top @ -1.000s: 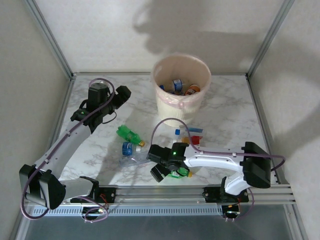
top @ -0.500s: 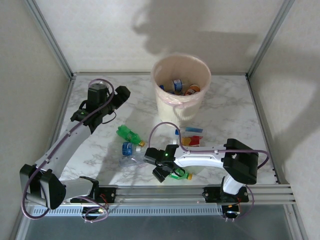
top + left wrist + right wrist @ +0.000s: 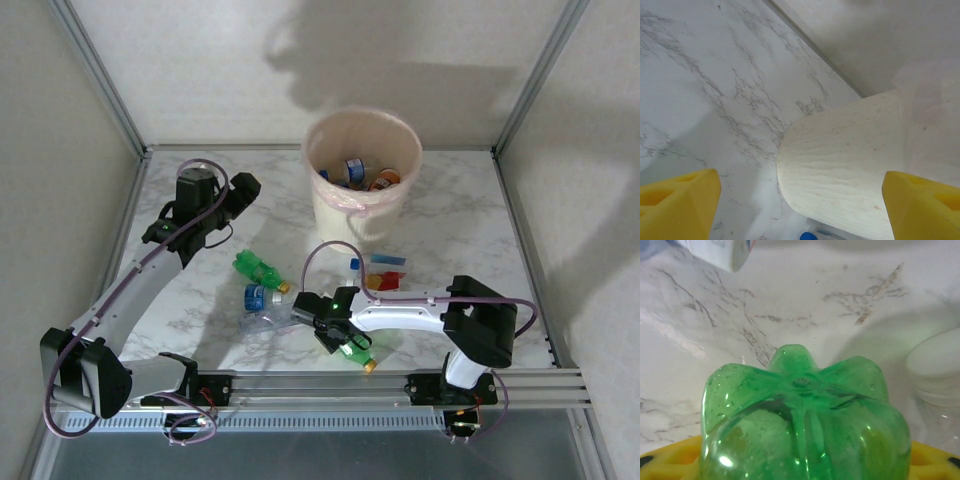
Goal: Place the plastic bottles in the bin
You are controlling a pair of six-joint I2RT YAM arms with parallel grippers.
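Tabletop (image 3: 450, 230): green bottle (image 3: 800, 415) in right claw (image 3: 338, 338)

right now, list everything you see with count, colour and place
round cream wastebasket with pinkish liner: one, far centre of table
bottles inside it: at least three, blue and orange showing
green plastic bottle: one, lying left of centre
clear plastic bottles: two, one blue-labelled, nearer than that
clear and red-orange bottles: about two, before the wastebasket
yellow-capped green bottle: one, near edge, between right jaws
white marble table: one, under everything
left gripper: one, black, open, left of wastebasket
right gripper: one, black, closed on yellow-capped green bottle
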